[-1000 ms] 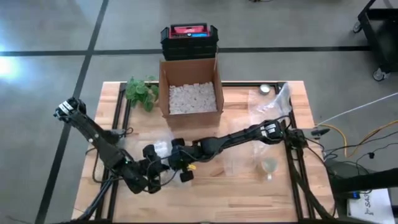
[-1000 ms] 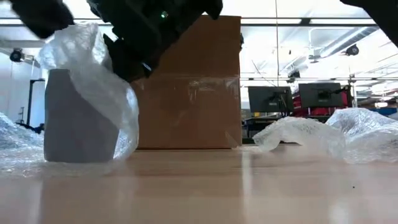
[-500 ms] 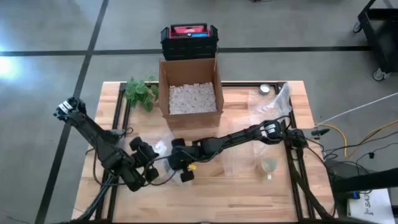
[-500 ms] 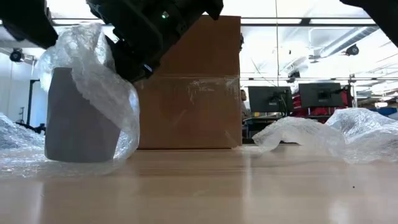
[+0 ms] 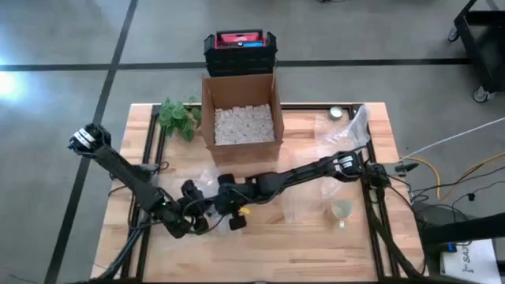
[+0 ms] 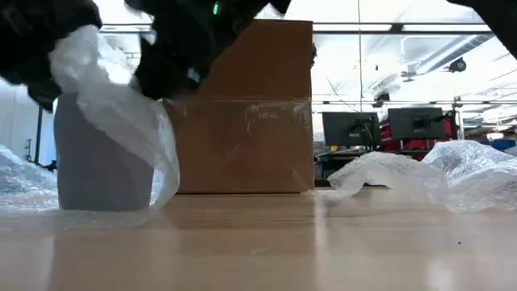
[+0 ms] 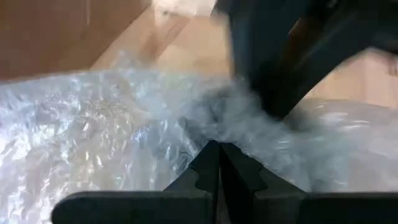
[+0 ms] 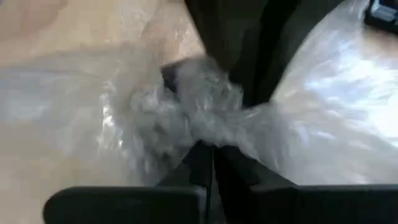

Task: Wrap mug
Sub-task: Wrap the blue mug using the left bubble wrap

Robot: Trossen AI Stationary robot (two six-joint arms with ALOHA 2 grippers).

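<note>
Toward seven o'clock on the desk (image 5: 316, 244), the left end effector (image 5: 192, 221) sits low against the bubble wrap (image 6: 121, 105), its two fingers pressed together on a fold of the sheet, as the left wrist view shows. The grey mug (image 6: 101, 158) stands upright on the desk just there, with the wrap draped over its top and down its three o'clock side in the low view; more wrap lies flat under and around it. Just at three o'clock of the left one, the right end effector (image 5: 229, 207) meets it over the mug, its fingers likewise closed, pinching a bunched knot of the same wrap. At twelve o'clock of both stands an open cardboard box (image 5: 241, 118) filled with white packing bits, and a green plant (image 5: 177, 117) lies at its nine o'clock side. Farther right, more loose bubble wrap (image 5: 347, 134) rests near the two o'clock corner, and a small clear cup (image 5: 341, 210) sits at four o'clock.
</note>
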